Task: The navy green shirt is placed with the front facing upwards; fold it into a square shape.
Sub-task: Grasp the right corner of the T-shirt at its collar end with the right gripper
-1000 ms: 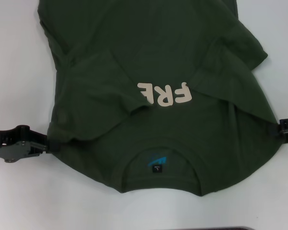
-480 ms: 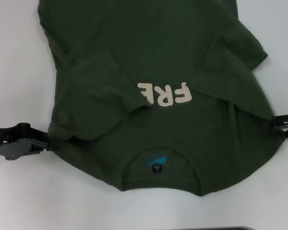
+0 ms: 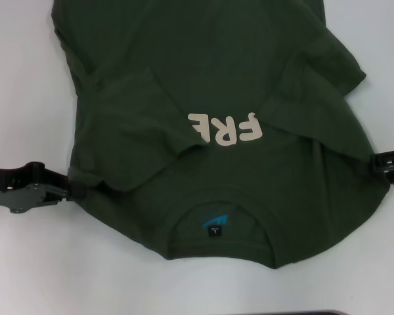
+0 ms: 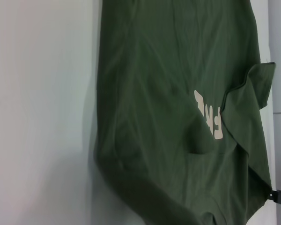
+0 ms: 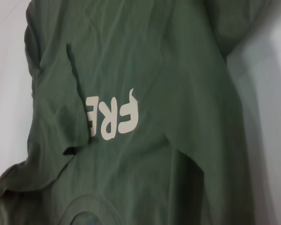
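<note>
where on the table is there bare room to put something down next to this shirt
Bare white table lies left of the green shirt, above the left end effector. More bare table runs along the near edge below the collar, and a strip sits right of the shirt above the right end effector. The middle is crowded: the shirt covers it.

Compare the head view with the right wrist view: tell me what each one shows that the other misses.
Only the head view shows the left tool and right tool at the shirt's opposite edges, plus the whole black neck label inside the collar. Only the right wrist view gives a close look at the folded-over flap covering the rest of the lettering. Both show the navy green shirt and its pale letters "FRE".
</note>
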You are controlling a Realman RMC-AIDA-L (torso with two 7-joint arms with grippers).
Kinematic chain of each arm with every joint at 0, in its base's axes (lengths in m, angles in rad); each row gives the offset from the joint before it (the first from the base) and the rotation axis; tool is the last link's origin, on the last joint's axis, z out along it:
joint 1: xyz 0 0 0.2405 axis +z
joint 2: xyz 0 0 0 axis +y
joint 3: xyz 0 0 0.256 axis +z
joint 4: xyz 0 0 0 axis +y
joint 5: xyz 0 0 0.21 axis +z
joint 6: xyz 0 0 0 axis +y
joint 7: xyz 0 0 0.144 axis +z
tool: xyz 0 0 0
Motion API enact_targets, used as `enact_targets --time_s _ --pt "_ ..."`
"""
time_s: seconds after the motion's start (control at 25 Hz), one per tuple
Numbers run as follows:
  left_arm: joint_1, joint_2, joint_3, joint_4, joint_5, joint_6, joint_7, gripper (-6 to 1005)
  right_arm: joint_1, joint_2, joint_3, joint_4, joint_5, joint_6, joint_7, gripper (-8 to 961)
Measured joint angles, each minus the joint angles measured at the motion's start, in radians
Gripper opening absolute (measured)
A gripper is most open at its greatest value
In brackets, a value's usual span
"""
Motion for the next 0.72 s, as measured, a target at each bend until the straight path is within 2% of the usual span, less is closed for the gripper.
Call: enact_targets --time_s 0.08,0.28,0.72 --pt "-0.001 0.0 0.0 0.0 0.0 -0.001 -0.001 42 0.004 0.0 -0.01 -0.001 -0.002 -0.001 -0.004 776" --pt "-0.002 0.0 -0.01 0.0 -0.001 0.0 -0.002 43 0.013 0.0 -0.033 -0.002 -0.005 0.003 0.001 550" --pt "-0.002 0.004 -0.014 0.0 -0.002 -0.001 -0.004 43 0.015 -0.008 -0.035 -0.002 -0.007 -0.005 0.01 304"
